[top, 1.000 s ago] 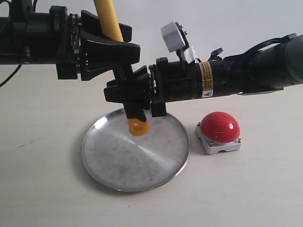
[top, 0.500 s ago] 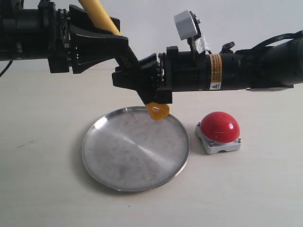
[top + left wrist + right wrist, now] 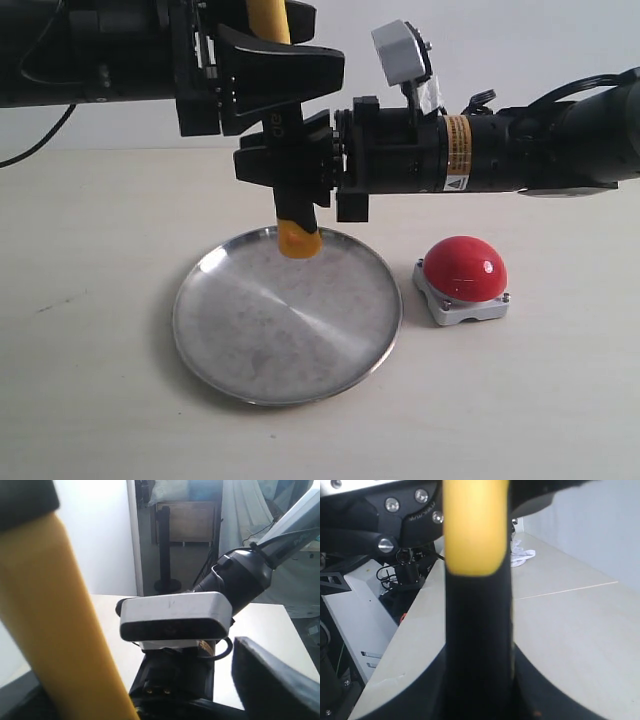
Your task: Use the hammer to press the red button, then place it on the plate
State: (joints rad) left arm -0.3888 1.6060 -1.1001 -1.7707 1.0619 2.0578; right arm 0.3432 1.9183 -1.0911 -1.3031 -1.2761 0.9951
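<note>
Right pincer (image 3: 290, 175) is clamping the hammer (image 3: 298, 240) upright over the plate's (image 3: 285, 401) far rim, while I'm seeing the left pincer (image 3: 300, 75) open.

the hammer (image 3: 298, 240) has its head cut off by the exterior view's top edge; the right gripper (image 3: 288, 166) hides its handle's middle.

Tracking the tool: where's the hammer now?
Exterior view, left of centre: the hammer stands upright in the right gripper, yellow end above the far rim of the plate.
</note>
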